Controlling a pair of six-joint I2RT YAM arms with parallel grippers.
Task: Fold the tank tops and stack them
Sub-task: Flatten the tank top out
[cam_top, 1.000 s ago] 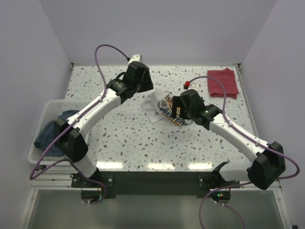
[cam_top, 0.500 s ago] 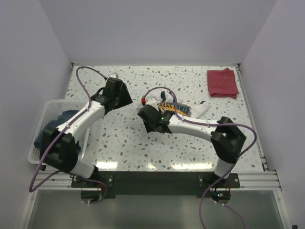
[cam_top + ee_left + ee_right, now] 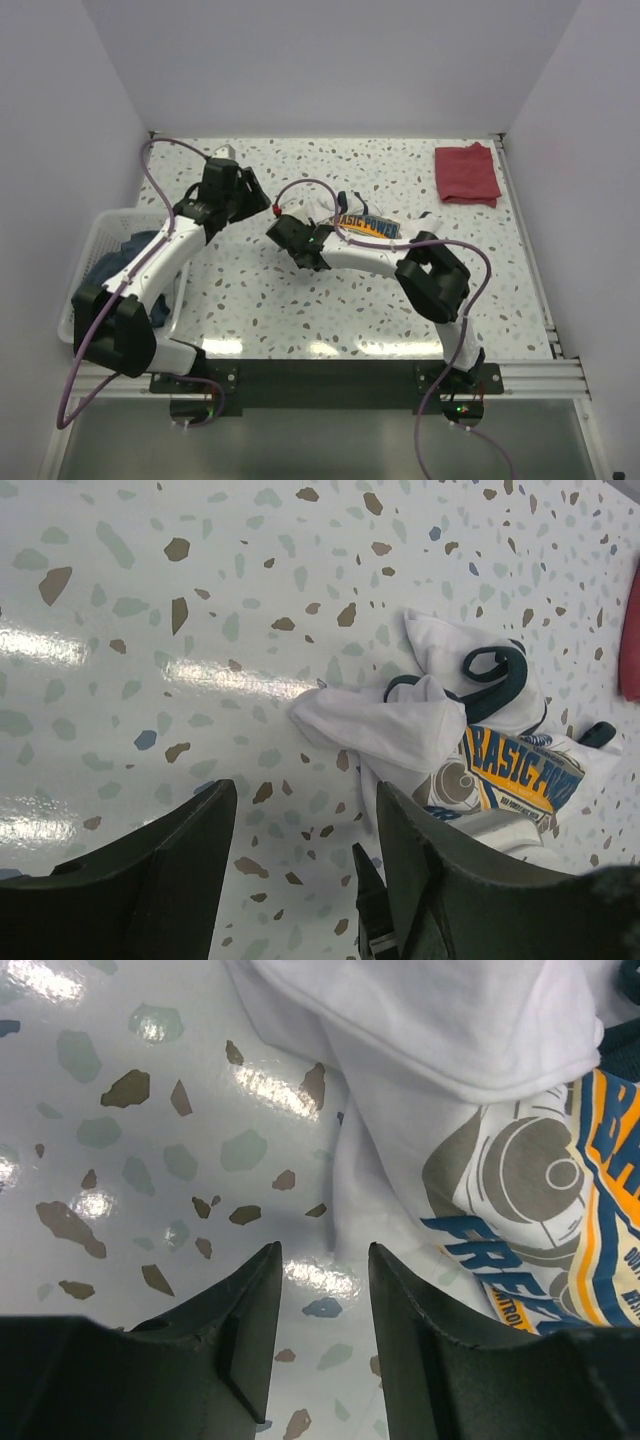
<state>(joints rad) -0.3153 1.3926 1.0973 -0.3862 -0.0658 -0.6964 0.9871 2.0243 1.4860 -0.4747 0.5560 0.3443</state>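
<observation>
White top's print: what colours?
The print is blue, yellow and grey; right wrist view shows it best.

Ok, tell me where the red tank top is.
In the top view the red tank top lies flat at the far right corner of the table, apart from the white tank top mid-table.

The desk [image 3: 150,580] is smooth, glossy and speckled, with white glare. On it the white tank top [image 3: 400,730] is soft, creased matt cloth with a flat print. The dark red tank top [image 3: 467,174], at the desk's far right corner, is matt cloth. The fingers [image 3: 245,1330] of the right tool [image 3: 322,1250] look like dull dark plastic.
</observation>
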